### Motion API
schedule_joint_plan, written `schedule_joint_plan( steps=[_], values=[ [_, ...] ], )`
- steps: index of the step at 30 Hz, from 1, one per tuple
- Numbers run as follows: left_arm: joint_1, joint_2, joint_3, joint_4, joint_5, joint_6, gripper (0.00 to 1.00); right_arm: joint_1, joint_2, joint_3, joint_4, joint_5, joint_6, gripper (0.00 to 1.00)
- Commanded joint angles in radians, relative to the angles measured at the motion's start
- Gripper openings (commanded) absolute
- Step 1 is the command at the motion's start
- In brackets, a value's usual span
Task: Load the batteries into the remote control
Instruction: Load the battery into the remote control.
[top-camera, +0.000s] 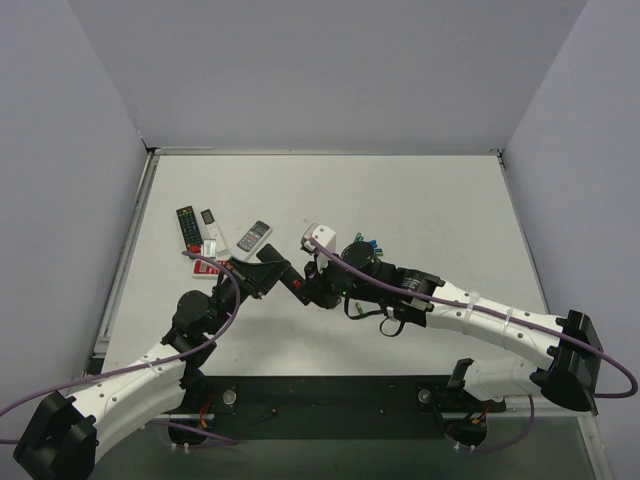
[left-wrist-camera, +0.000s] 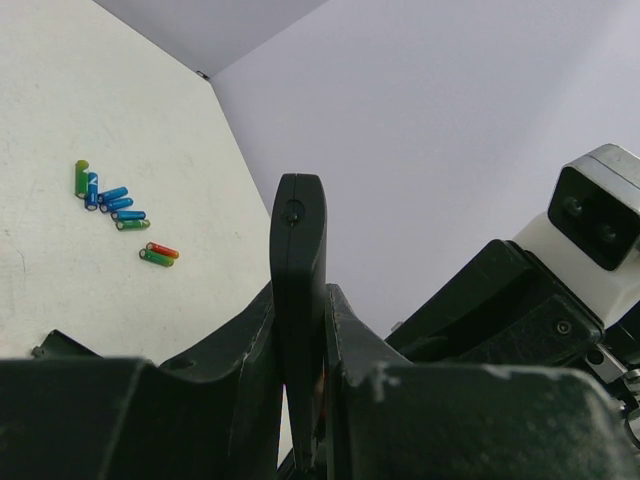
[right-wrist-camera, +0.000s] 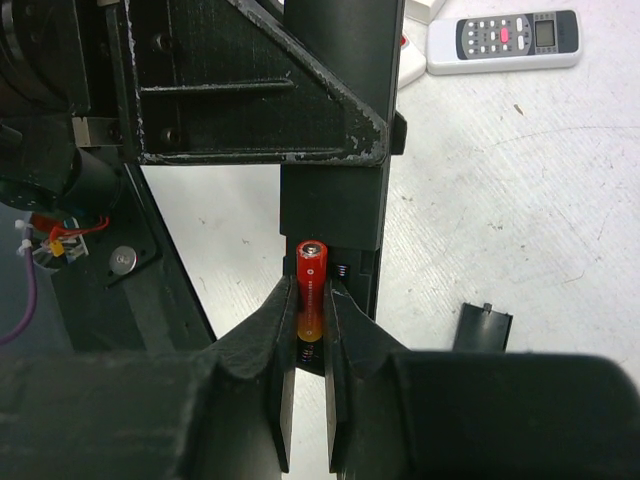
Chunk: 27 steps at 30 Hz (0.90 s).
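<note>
Right claw (right-wrist-camera: 310, 300) is narrow, pinching one orange-red battery (right-wrist-camera: 310, 268) by its sides, capped end pointing away from the wrist. Directly behind the cell is the open bay of the remote control (right-wrist-camera: 335, 195). The cell's long axis runs parallel to the remote's, so alignment looks right. One spring coil (right-wrist-camera: 340, 272) shows just right of the cell's far end. Can't tell if the cell touches the bay floor or sits just over it. Left claw (left-wrist-camera: 300, 335) is clamped on the remote's edges, holding it off the table (right-wrist-camera: 520, 200) with the bay end reaching over to the right claw. My read: seating step, right arm pushes straight into the bay, no rotation needed. The risk is catching the slot divider. Cover piece (right-wrist-camera: 483, 328) lies on the table just right of the remote; spare batteries (left-wrist-camera: 120, 212) are well apart.
</note>
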Motion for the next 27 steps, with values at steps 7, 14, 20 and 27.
schedule_joint_plan(
  steps=[7,14,20,27],
  values=[
    [0.002,-0.019,0.011,0.105,-0.023,-0.020,0.00,0.039,0.032,0.034,-0.074,0.011,-0.026,0.07],
    [0.002,-0.012,0.008,0.119,-0.020,-0.029,0.00,0.039,0.044,0.039,-0.078,0.023,-0.017,0.20],
    [0.002,-0.008,0.003,0.120,-0.018,-0.040,0.00,0.039,0.032,0.033,-0.078,0.046,0.000,0.23],
    [0.002,0.001,-0.007,0.120,-0.021,-0.064,0.00,0.039,0.013,0.025,-0.077,0.106,0.024,0.26]
  ],
)
